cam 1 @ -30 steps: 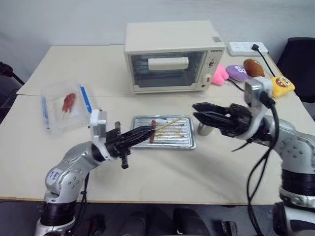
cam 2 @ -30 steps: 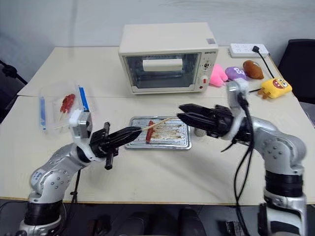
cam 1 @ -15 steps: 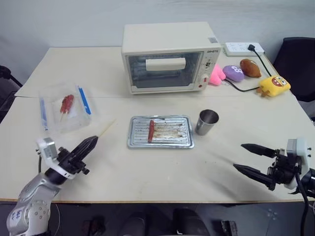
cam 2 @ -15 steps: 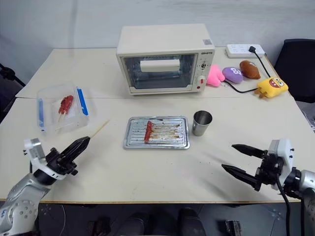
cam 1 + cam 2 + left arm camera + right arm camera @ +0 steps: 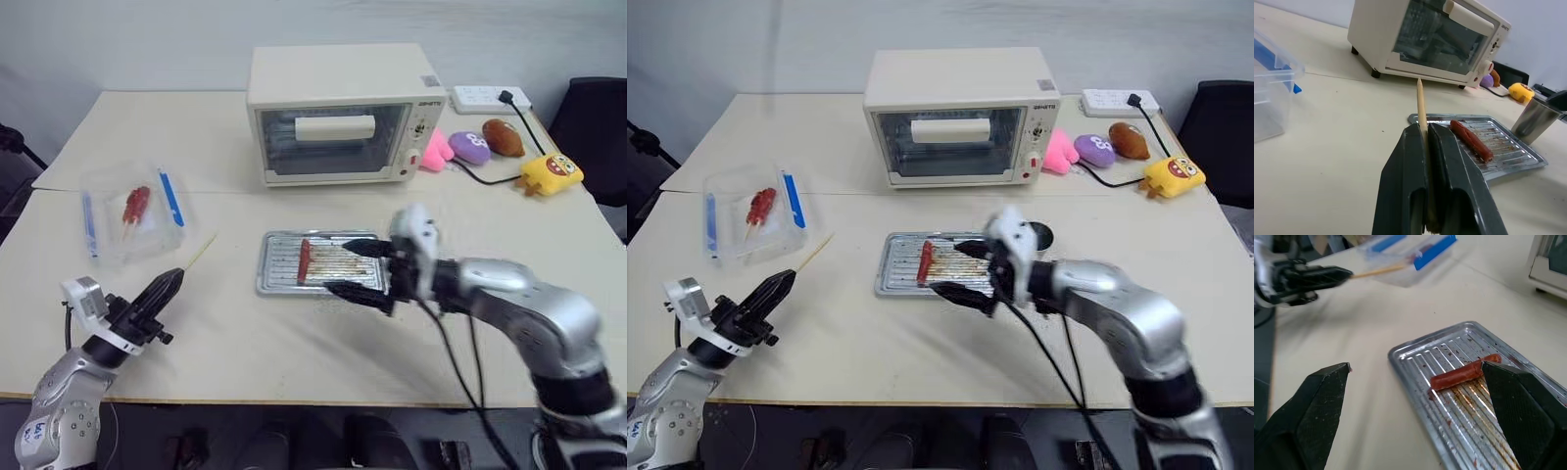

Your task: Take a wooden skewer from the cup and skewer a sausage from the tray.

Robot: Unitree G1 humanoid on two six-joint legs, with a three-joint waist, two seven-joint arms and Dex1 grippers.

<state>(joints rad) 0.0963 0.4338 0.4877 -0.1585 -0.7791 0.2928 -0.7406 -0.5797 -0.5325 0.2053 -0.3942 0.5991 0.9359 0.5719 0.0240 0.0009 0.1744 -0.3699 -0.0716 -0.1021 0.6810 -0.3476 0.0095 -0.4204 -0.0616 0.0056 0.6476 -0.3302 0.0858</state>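
In the left eye view, the wooden skewer (image 5: 199,254) is clamped at its blunt end between the closed fingers of the left gripper (image 5: 163,288), low near the table's front edge and well apart from the tray (image 5: 277,282); its point is aimed toward the back of the table, left of the tray, so it appears to be kept ready for piercing. The right gripper (image 5: 355,268) is held over the tray with its jaws wide apart and nothing between them, probably to pin or lift the sausage (image 5: 304,260), which lies on the tray's left part. In the right eye view, the cup (image 5: 1042,235) is seen just behind the right gripper, beside the tray's right end; a toaster oven (image 5: 960,116) stands behind, a clear plastic box (image 5: 749,212) with red pieces on short sticks is set to the left, and plush toys (image 5: 1114,147) and a power strip (image 5: 1120,101) are at the far right corner. In the left wrist view, the skewer is seen rising between the pressed fingers, with bare table between its tip and the sausage. In the right wrist view, the sausage is framed between the spread fingers, and nothing is seen blocking it.
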